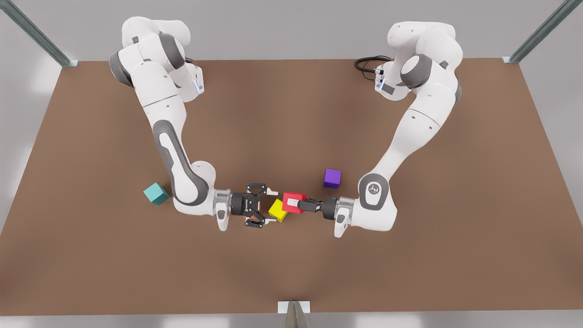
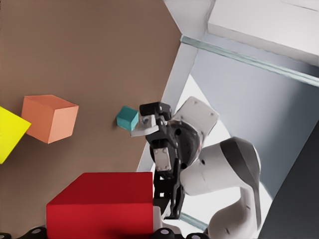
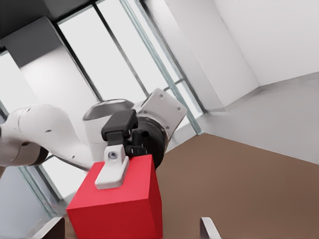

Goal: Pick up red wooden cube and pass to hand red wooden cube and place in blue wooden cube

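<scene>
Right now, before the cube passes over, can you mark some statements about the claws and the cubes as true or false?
1. The left claw grips the red wooden cube. True.
2. The right claw is shut on the red cube. False: it is open, facing the cube.
3. The blue wooden cube sits on the table at the front view's left, beside the right arm. True.
4. The purple cube is stacked on the yellow cube. False: it stands alone on the table.
</scene>
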Action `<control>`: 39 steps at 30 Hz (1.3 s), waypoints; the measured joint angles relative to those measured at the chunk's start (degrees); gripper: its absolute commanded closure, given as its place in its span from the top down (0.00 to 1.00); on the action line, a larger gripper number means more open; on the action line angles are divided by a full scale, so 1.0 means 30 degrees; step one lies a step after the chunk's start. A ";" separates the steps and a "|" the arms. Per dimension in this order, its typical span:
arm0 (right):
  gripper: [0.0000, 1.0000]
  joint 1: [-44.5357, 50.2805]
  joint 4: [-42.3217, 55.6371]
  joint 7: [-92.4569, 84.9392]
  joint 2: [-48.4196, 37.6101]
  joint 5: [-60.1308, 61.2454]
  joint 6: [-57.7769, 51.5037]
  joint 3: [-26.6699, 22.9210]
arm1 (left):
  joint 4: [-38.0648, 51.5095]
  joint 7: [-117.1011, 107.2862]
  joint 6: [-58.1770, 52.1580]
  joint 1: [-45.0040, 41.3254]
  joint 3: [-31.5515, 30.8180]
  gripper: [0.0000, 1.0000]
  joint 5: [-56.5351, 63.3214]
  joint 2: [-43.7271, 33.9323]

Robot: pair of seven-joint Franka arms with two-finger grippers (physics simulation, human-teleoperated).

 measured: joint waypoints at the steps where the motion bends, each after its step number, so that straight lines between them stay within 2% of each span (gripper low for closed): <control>1: 1.00 -0.0001 -0.0076 -0.0632 -0.0043 0.0092 0.0153 0.0094 | 0.0000 -0.0084 0.0034 -0.0025 0.0000 0.65 0.0004 0.0011; 22: 1.00 0.0193 -0.0686 -0.8324 -0.0021 0.0686 0.2147 0.1363 | 0.0086 -0.1194 0.1637 -0.1085 -0.0059 0.65 -0.0085 0.0022; 23: 0.78 0.0185 -0.0677 -0.8507 -0.0019 0.0686 0.2245 0.1392 | 0.0087 -0.1226 0.1725 -0.1112 -0.0057 0.65 -0.0084 0.0022; 24: 0.60 0.0179 -0.0647 -0.8659 -0.0017 0.0652 0.2318 0.1405 | 0.0090 -0.1259 0.1801 -0.1122 -0.0056 0.65 -0.0081 0.0022; 27: 0.60 0.0125 -0.0595 -0.9070 -0.0020 0.0603 0.2486 0.1417 | 0.0092 -0.1361 0.1967 -0.1134 -0.0058 0.65 -0.0055 -0.0002; 28: 0.61 0.0105 -0.0589 -0.9195 -0.0025 0.0596 0.2525 0.1417 | 0.0092 -0.1391 0.2006 -0.1136 -0.0061 0.71 -0.0051 -0.0007; 29: 0.61 0.0078 -0.0585 -0.9314 -0.0035 0.0592 0.2558 0.1417 | 0.0090 -0.1393 0.2034 -0.1138 -0.0060 1.00 -0.0095 -0.0008; 35: 0.62 -0.0017 -0.0608 -0.9916 -0.0120 0.0575 0.2620 0.1418 | 0.0083 -0.1413 0.1955 -0.0584 -0.0007 1.00 -0.0163 -0.0159; 39: 0.64 -0.1577 -0.1971 -1.0137 -0.1570 -0.0884 0.2378 0.1284 | 0.0114 -0.1563 -0.0494 0.3571 -0.0016 1.00 0.1802 -0.0561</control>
